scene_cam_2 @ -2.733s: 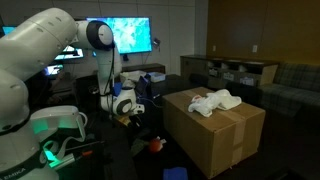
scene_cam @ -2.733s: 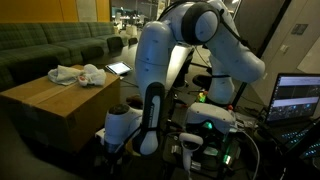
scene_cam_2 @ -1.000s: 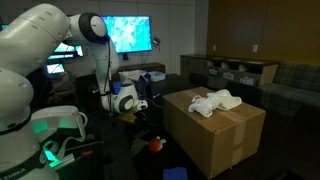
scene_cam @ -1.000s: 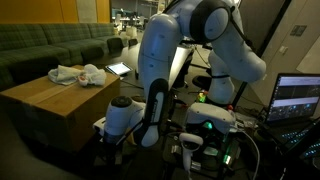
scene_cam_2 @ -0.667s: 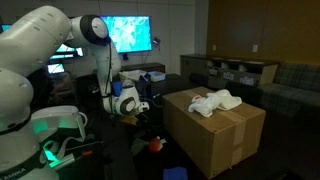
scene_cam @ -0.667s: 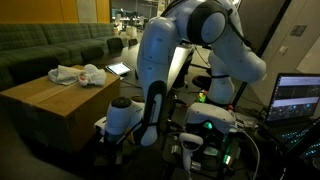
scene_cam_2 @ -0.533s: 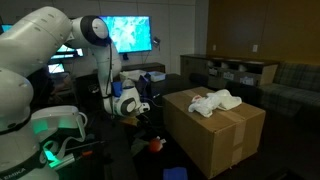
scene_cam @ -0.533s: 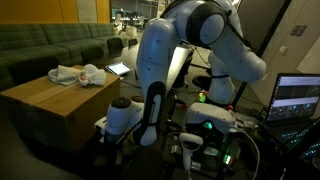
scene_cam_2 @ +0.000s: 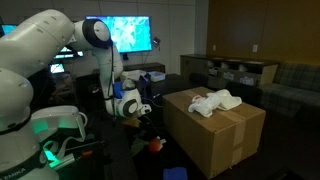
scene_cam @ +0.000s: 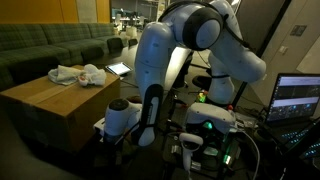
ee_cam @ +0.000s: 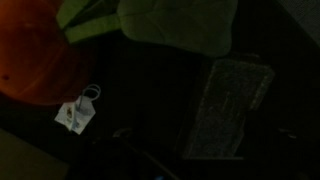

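While the arm (scene_cam: 150, 95) bends low right of the cardboard box (scene_cam: 40, 115), white cloth (scene_cam: 75, 74) on top, orange object (scene_cam_2: 157, 144) on floor near the wrist, wrist view dark, orange object far left, green cloth (ee_cam: 175, 22) beside it, jaws fully open.

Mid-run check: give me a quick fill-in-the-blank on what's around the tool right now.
On the box lies a crumpled ____ cloth. In an exterior view the tool hangs ____ than the box top. In the wrist view the round thing at left is ____.
Missing words: white; lower; orange.
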Robot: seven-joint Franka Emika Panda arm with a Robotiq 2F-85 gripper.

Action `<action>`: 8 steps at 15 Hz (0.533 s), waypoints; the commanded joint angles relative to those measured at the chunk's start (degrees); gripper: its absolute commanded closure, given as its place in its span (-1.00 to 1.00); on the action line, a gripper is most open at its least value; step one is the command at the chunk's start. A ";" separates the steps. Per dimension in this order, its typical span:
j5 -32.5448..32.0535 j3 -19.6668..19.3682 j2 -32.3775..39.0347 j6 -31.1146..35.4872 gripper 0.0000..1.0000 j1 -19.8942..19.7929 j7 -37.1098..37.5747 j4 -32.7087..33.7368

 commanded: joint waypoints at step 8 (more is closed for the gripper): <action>-2.26 0.09 1.11 -3.30 -1.00 -1.40 -0.12 3.14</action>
